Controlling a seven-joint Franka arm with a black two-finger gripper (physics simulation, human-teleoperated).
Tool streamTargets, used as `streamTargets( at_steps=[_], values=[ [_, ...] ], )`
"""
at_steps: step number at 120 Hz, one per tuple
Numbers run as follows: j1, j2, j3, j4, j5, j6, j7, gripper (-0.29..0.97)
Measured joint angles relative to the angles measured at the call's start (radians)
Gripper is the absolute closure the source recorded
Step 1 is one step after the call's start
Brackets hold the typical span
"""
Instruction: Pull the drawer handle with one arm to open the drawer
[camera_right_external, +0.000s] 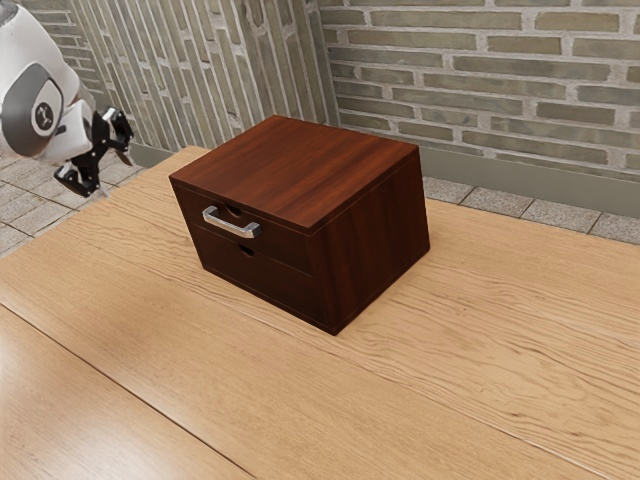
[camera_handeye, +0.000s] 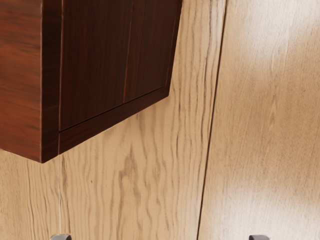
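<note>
Mahogany-brown cabinet (camera_right_external: 300, 215) on the worktop (camera_right_external: 450, 380); its silver drawer handle (camera_right_external: 230, 222) lies well apart from the empty, spread jaws.

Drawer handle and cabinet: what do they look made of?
Handle: probably metal, satin or polished, going by its pale silver-grey colour and bright highlight. Cabinet: dark reddish wood or veneer, slightly glossy, with streaked grain on its top and sides.

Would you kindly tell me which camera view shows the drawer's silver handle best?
The exterior view: the silver handle sits in full sight on the upper drawer front, nothing in front of it. The wrist view takes in a corner of the cabinet and the table.
</note>
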Motion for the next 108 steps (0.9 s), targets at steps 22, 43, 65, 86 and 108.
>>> streamTargets(
  at_steps=[22,43,65,86,108],
  values=[
    [-0.036,-0.002,-0.006,-0.006,0.001,-0.001,0.007,0.28],
    [-0.075,-0.041,-0.005,-0.069,0.01,-0.001,0.016,0.31],
    [-0.09,-0.091,0.034,-0.115,0.027,-0.001,0.021,0.33],
    [-0.068,-0.099,0.068,-0.116,0.029,-0.001,0.022,0.34],
    [-0.049,-0.093,0.083,-0.104,0.021,0.0,0.022,0.34]
  ],
)
